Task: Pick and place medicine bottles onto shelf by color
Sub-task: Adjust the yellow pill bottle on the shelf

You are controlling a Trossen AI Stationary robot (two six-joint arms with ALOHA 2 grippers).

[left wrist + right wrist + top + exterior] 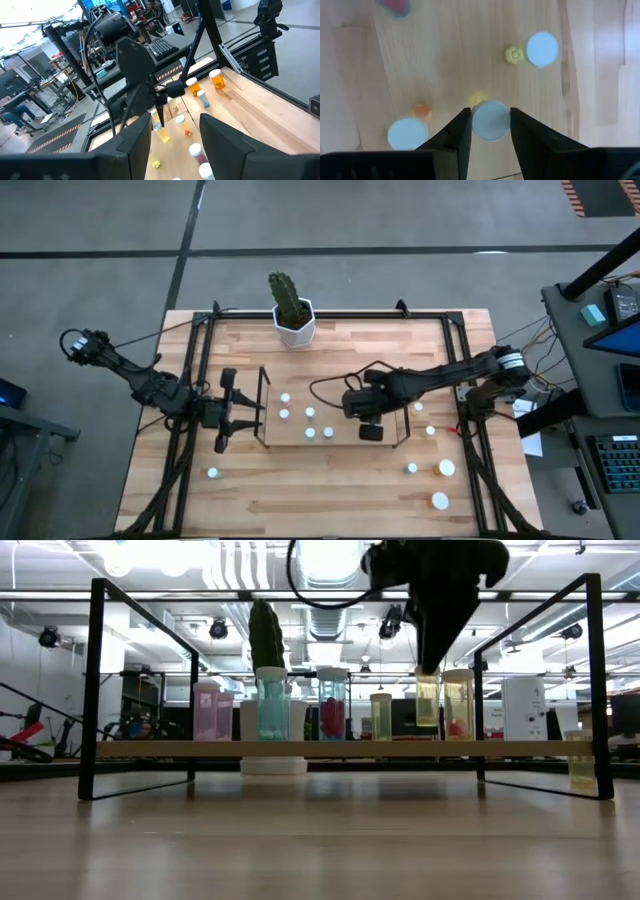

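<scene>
**Right tool gripping a yellowish bottle over the shelf**

The right tool (pixel 490 125) is clamping a yellow-tinted medicine bottle (pixel 427 700) by its white cap, hanging it above the shelf (pixel 330 749). The left tool (pixel 222 418) is waiting beside the shelf's end, fingers parted and holding nothing.

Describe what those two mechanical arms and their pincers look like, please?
Both are dark, jointed arms. The left gripper ends in two flat black fingers; the right gripper has the same tapering wedge-shaped fingers. Black cables loop along each arm, and the right arm has a pale band near its base.
</scene>
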